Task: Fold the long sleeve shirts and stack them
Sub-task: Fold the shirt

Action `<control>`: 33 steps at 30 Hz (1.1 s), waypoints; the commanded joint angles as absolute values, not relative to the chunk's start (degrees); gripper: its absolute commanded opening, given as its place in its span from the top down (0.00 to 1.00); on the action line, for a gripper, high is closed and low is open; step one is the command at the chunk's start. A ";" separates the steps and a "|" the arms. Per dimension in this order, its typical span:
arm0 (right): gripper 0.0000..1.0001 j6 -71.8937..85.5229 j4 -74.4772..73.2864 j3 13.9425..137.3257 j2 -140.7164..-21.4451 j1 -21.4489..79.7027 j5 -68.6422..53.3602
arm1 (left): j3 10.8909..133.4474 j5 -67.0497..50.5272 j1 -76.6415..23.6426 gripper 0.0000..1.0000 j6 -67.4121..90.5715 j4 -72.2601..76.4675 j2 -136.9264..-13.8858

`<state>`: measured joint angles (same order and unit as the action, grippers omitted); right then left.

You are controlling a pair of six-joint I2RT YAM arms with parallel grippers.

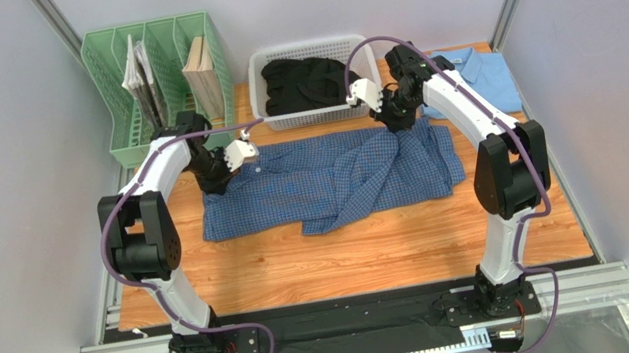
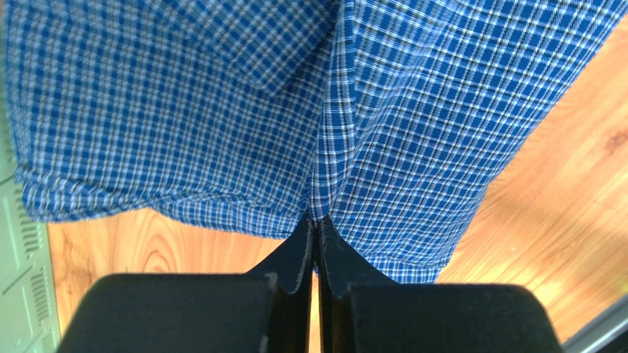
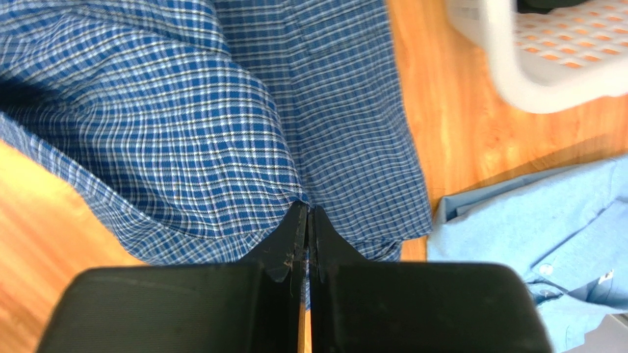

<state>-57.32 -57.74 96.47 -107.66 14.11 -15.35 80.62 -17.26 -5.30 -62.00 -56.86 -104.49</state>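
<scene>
The dark blue checked shirt (image 1: 329,183) is lying rumpled across the wooden table (image 1: 354,267), and both arms are holding it along its far edge. The left gripper (image 2: 315,226) is pinching a ridge of cloth between closed jaws, near what I take to be the collar end, though that is hard to make out. The right gripper (image 3: 307,215) is nipping the opposite end likewise. Holding two spread points is probably meant for pulling the shirt flat. The light blue shirt (image 3: 531,235) is lying just right of the right gripper, with the white basket (image 3: 560,66) ahead of it.
</scene>
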 commanded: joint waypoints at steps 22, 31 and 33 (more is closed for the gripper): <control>0.73 -47.38 -51.67 101.51 -112.94 11.60 -11.34 | 91.49 -11.87 -4.04 0.81 -50.28 -51.33 -113.64; 0.41 -35.87 -67.75 100.56 -108.02 2.12 -25.12 | 84.74 -19.85 -2.11 0.47 -42.90 -51.94 -101.18; 0.43 -35.16 -68.81 94.85 -105.66 1.41 -26.71 | 81.40 -22.05 -2.11 0.46 -42.10 -52.55 -99.68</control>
<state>-40.93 -61.54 99.77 -112.01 3.95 -19.68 85.27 -15.97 -2.11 -45.76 -51.46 -106.50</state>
